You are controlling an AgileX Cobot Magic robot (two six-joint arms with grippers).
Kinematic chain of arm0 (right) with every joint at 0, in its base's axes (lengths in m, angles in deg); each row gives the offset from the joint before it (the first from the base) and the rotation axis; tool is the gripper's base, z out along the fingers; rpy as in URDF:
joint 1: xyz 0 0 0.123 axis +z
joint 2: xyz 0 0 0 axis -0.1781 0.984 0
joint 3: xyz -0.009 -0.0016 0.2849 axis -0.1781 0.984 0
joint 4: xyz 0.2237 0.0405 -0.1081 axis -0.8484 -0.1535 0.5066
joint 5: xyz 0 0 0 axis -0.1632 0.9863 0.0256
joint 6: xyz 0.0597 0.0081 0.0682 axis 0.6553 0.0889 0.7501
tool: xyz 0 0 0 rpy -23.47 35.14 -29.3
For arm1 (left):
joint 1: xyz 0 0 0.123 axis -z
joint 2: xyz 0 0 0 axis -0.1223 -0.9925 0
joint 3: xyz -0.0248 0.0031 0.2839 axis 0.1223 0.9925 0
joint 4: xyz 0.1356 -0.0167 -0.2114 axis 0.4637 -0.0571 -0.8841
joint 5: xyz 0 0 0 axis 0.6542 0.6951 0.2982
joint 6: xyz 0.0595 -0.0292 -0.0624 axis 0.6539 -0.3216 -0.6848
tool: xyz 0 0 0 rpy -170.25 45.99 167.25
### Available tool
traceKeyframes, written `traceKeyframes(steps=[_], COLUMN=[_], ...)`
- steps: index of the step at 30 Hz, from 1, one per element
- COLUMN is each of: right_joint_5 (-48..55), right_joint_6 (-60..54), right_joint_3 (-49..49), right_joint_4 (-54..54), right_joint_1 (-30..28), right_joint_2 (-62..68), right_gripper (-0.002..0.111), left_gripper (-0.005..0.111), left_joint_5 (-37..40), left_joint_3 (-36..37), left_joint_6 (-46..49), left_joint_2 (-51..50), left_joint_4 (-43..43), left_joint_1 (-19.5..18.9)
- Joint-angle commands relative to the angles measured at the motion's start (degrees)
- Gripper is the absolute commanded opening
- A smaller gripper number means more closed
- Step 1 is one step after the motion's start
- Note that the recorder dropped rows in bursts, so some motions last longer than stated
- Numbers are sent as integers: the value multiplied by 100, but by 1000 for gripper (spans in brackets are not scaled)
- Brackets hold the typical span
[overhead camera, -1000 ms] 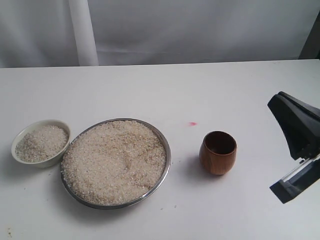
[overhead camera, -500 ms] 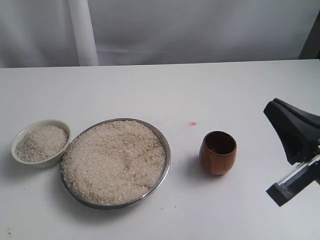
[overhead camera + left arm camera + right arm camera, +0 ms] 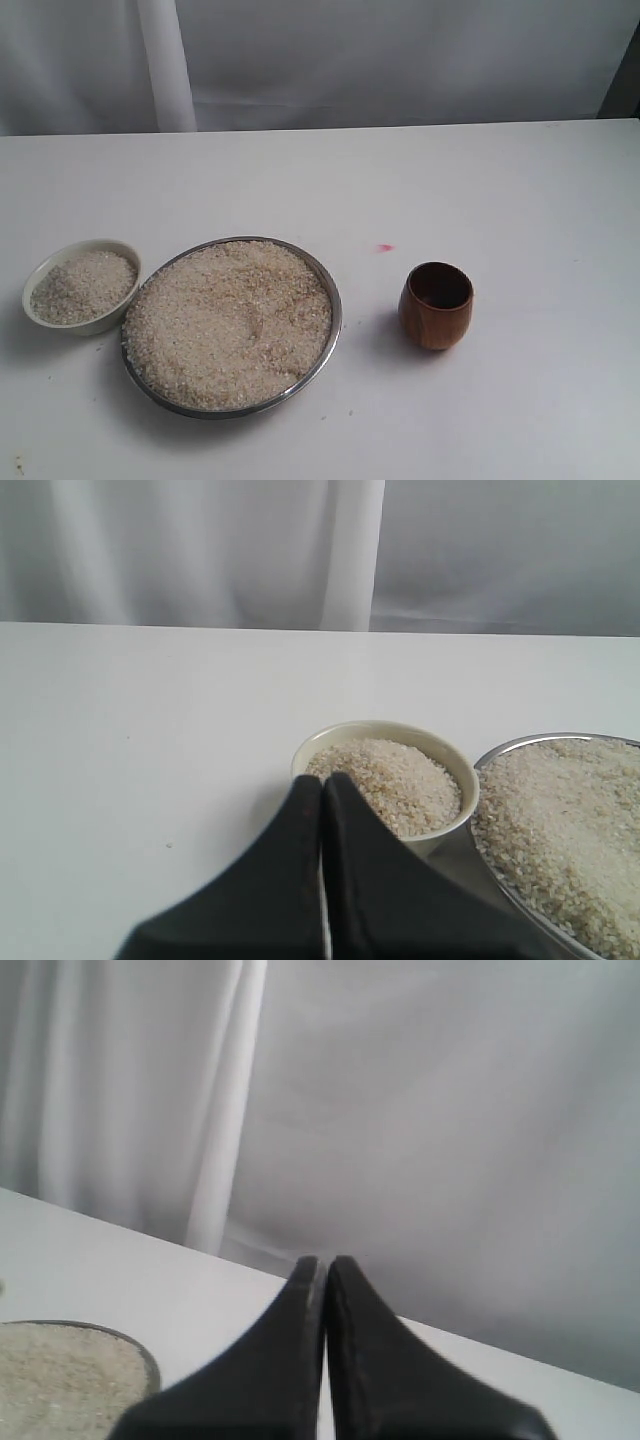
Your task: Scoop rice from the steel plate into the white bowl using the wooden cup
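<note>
Just beyond my left fingers [image 3: 285, 870], pressed together and empty, sits the white bowl [image 3: 385, 726] of rice [image 3: 390, 780]; my right fingers [image 3: 375, 1360] are closed too, holding nothing.

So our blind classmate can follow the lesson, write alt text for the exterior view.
A wide steel plate heaped with uncooked rice sits on a white table, a small white bowl of rice close beside it on the view's left and a wooden cup standing upright, apart, on the right. A tiny pink mark lies beyond the cup.
</note>
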Motion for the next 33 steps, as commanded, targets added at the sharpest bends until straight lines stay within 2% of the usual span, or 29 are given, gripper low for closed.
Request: traceKeyframes(steps=[1,8,25,33], right_joint_5=[669,1727,1967,2975], right_joint_6=[-5,-5,13,41], right_joint_3=[41,51,296,296], right_joint_4=[306,402,400,400], right_joint_1=[-394,-425,-425,-425], right_joint_2=[-700,-1428,-1771,-1771], right_gripper=[0,0,0,0], left_gripper=[0,0,0,0], left_joint_5=[-57,-57,-57,-57], left_joint_3=[-43,-43,-43,-43], left_joint_6=[-14,-14,-14,-14], left_joint_2=[9,9,9,9], left_joint_4=[-26,-26,-26,-26], left_joint_1=[17,17,17,17])
